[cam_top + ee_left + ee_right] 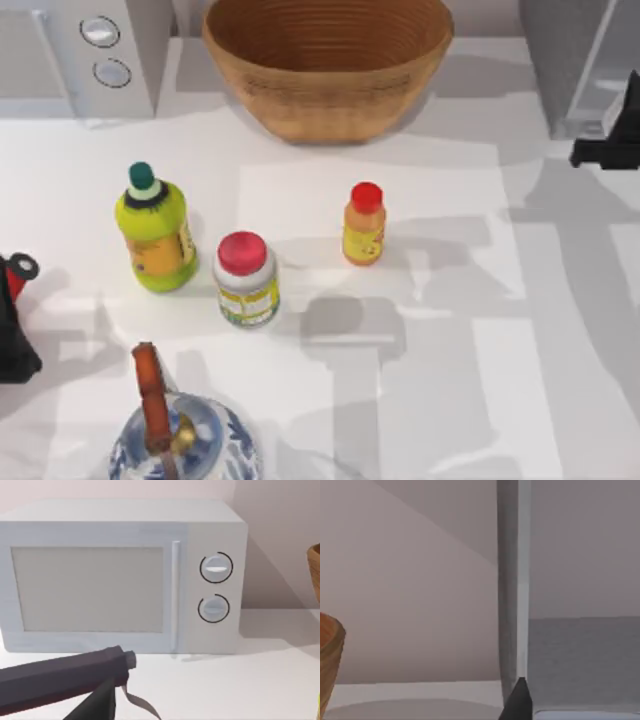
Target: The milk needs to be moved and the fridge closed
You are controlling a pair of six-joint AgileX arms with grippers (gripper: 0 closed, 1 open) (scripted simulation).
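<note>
Near edge of the table (560, 400): a blue-and-white teapot (185, 445) with a brown handle; the left gripper (15, 320) sits parked at the left edge, facing the white microwave (120, 575), and whether its fingers are spread cannot be told. Mid-table: a green bottle (155, 235), a red-lidded jar (245, 280) and an orange bottle (363, 225), the first two close together. Far side: a wicker basket (325, 70), and the fridge (575, 60) at the far right. The right gripper (610, 145) hangs just beside the edge of the door panel (512, 580), probably placed to push it shut; its finger state cannot be told. The milk is not seen on the table.
</note>
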